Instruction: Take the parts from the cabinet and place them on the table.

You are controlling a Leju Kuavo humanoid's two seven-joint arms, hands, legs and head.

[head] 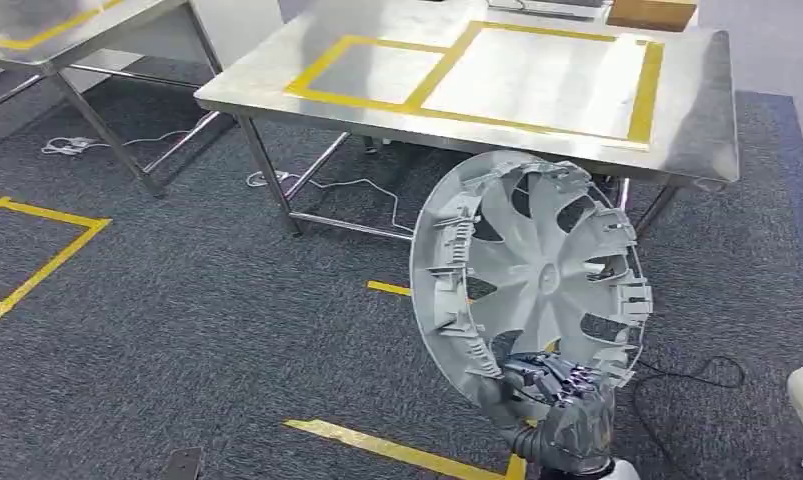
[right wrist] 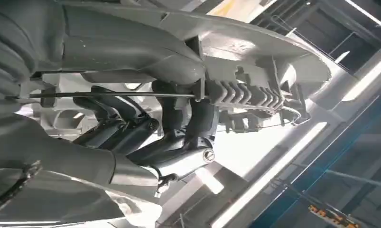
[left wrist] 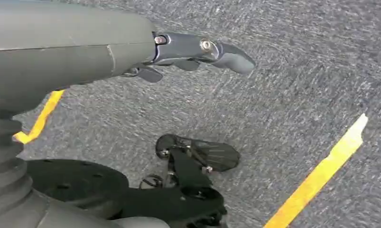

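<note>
Grey carpet (head: 177, 300) lies below; before the steel table (head: 697, 120), a wheel cover (head: 532, 275) is gripped by the right hand (head: 557, 395), while the left hand (left wrist: 193, 52) is held loosely apart, holding nothing.

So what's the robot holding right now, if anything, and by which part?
The right hand grips a grey plastic wheel cover by its lower rim, holding it upright. The left hand holds nothing.
</note>
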